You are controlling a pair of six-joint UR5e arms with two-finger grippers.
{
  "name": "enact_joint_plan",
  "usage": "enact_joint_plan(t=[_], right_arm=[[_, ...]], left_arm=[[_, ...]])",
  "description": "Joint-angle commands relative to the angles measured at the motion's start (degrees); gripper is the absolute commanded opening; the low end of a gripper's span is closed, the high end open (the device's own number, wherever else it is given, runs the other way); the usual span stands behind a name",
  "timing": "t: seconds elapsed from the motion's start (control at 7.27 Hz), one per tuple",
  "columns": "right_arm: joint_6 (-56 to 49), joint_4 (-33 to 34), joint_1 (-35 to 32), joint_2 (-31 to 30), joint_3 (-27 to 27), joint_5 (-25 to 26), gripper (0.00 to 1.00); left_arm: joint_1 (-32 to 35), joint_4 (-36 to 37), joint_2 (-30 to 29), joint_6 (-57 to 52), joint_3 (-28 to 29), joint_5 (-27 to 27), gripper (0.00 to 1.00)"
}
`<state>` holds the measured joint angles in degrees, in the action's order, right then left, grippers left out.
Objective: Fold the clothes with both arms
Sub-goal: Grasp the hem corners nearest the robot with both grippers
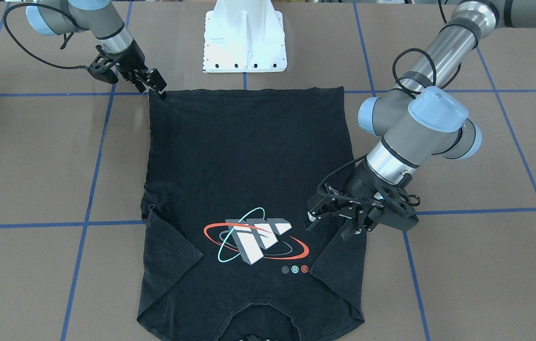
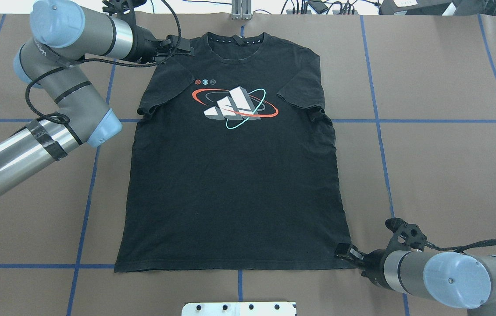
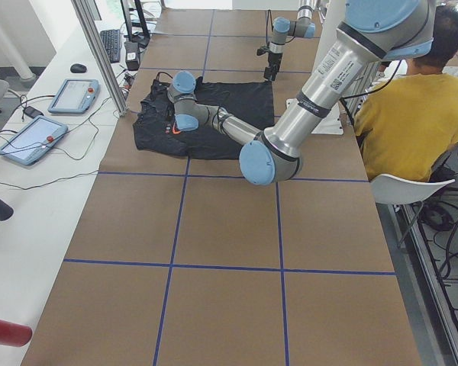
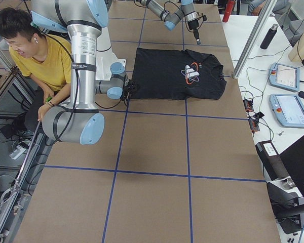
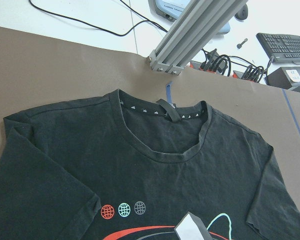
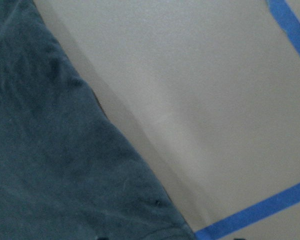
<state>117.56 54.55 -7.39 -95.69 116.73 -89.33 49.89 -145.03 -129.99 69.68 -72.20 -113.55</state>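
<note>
1. Two arms reach over the brown table (image 1: pixel 26 161) in the front-facing view. The black T-shirt (image 1: pixel 244 161) lies flat on it, print up, with its collar toward the camera and its hem toward the white pedestal (image 1: pixel 244 42). The left gripper (image 1: pixel 327 227) hangs over the sleeve on the view's right, fingers spread apart. The right gripper (image 1: pixel 158 86) has its tips at the hem corner at upper left. Whether it pinches the cloth, I cannot tell.
2. Overhead, the T-shirt lies across the middle of the table. The left gripper is at the shoulder seam beside the collar, and the right gripper touches the hem's corner nearest the robot.
3. From the left end, the near arm stretches out to the T-shirt. A person in a yellow top (image 3: pixel 401 107) sits beside the table.
4. From the right end, the near arm bends low to the hem and the far arm stands over the sleeve.
5. The left wrist camera looks down on the collar (image 5: pixel 165 150) and three small globe marks (image 5: pixel 123 210).
6. The right wrist camera sits close above the cloth's edge and blue tape (image 6: pixel 255 212) – jaws unseen.
</note>
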Motion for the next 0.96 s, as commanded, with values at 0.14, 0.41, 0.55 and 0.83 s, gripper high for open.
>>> enact_joint_plan(t=[0.14,0.41,0.55,0.83], right_arm=[[1.09,0.82,0.70,-0.11,0.52,0.12,0.00],[1.00,0.82,1.67,-0.90,1.65,0.21,0.00],[0.91,0.91,1.76,-2.91,4.44,-0.05,0.00],[1.00,1.00,1.76,-5.64,7.71,-0.14,0.00]], left_arm=[[-0.49,0.01,0.00,0.01,0.13,0.08,0.99],[-0.58,-0.07,-0.08,3.49,-0.31,0.00,0.99],[-2.32,0.01,0.52,7.27,-2.92,-0.09,0.99],[-4.08,0.10,11.18,9.58,-14.39,0.00,0.99]])
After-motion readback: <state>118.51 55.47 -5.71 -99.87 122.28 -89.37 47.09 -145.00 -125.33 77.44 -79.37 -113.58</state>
